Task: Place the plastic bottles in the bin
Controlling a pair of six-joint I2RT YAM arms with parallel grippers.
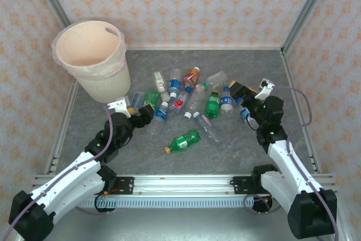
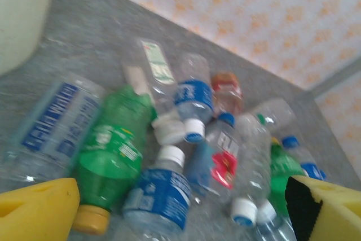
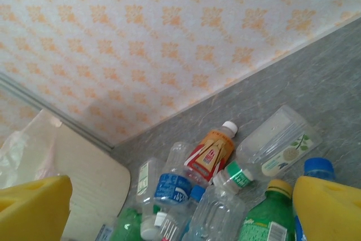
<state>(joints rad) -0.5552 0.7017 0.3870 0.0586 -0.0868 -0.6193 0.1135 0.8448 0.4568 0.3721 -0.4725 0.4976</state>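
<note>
Several plastic bottles (image 1: 186, 97) lie in a loose pile mid-table: clear, green and one orange (image 1: 192, 75). One green bottle (image 1: 183, 141) lies apart, nearer the arms. The cream bin (image 1: 93, 60) with a pink liner stands at the back left. My left gripper (image 1: 145, 114) is open at the pile's left edge. In the left wrist view a blue-labelled, white-capped bottle (image 2: 161, 196) lies between its yellow fingers (image 2: 39, 210), beside a green bottle (image 2: 110, 150). My right gripper (image 1: 241, 93) is open at the pile's right edge, above clear, blue-capped bottles.
Patterned walls with metal posts close the table at the back and sides. The bin wall (image 2: 20, 15) stands just left of my left gripper. Bare grey tabletop (image 1: 225, 150) stretches between the pile and the arm bases.
</note>
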